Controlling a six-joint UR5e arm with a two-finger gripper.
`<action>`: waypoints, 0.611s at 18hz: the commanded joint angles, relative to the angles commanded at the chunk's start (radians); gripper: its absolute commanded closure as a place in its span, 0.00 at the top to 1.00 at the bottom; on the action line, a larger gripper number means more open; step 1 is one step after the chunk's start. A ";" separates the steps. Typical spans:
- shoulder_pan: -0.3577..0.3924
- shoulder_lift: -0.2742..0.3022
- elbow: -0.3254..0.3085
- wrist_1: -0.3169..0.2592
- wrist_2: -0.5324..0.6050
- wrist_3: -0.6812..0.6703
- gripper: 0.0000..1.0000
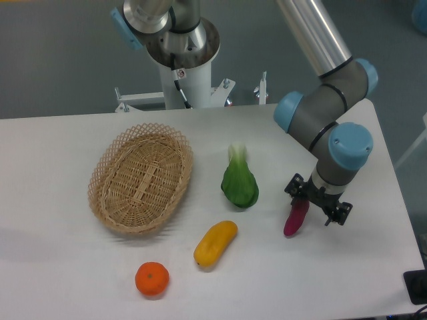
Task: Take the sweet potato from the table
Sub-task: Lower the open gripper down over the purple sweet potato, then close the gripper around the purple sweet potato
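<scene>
The sweet potato (294, 221) is a slim magenta-purple vegetable lying on the white table (53, 267) at the right. My gripper (317, 205) hangs directly over its upper end, fingers spread open to either side, one black fingertip (291, 188) to its left. The top of the sweet potato is hidden behind the gripper. Nothing is held.
A green leafy vegetable (239, 181) lies left of the sweet potato. A yellow oblong fruit (215, 243) and an orange (152, 279) sit nearer the front edge. A wicker basket (141, 177) stands at the left. The table's right edge runs close to the gripper.
</scene>
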 joint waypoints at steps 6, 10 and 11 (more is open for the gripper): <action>-0.011 -0.006 -0.026 0.020 0.002 -0.011 0.83; -0.011 -0.006 -0.025 0.018 0.008 -0.015 0.37; -0.011 -0.006 -0.025 0.018 0.008 -0.025 0.25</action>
